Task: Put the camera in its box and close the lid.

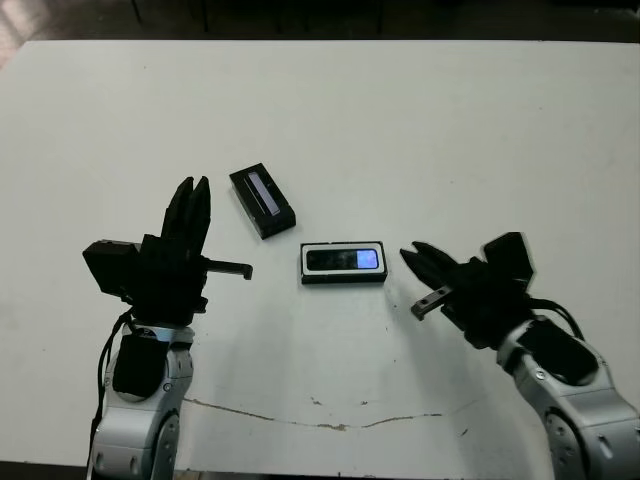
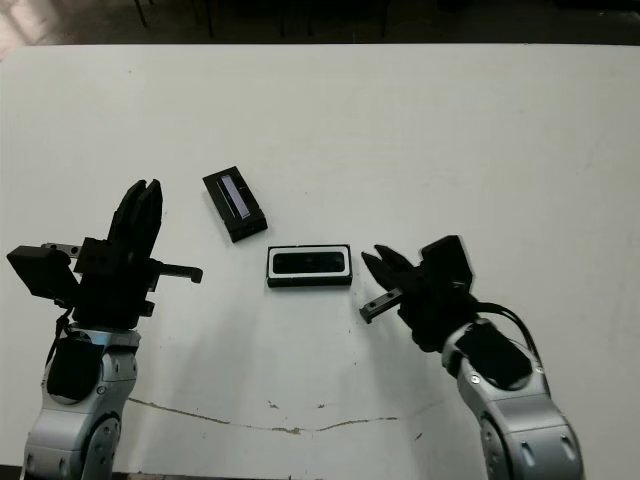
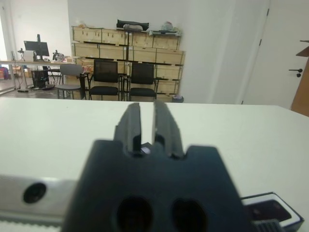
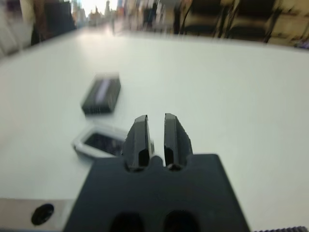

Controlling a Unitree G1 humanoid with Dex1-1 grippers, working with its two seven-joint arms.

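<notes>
Camera point(image 1: 343, 260) inside white-rimmed box point(image 1: 342, 279), lid point(image 1: 263, 202) apart alongside.

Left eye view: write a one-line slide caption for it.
Camera lies in its box; lid rests apart on the table, both grippers empty either side.

camera point(image 1: 343, 260): black, blue screen | box point(image 1: 343, 277): white rim | lid point(image 1: 263, 202): black, pale grey strip | table point(image 1: 450, 130): white
</notes>
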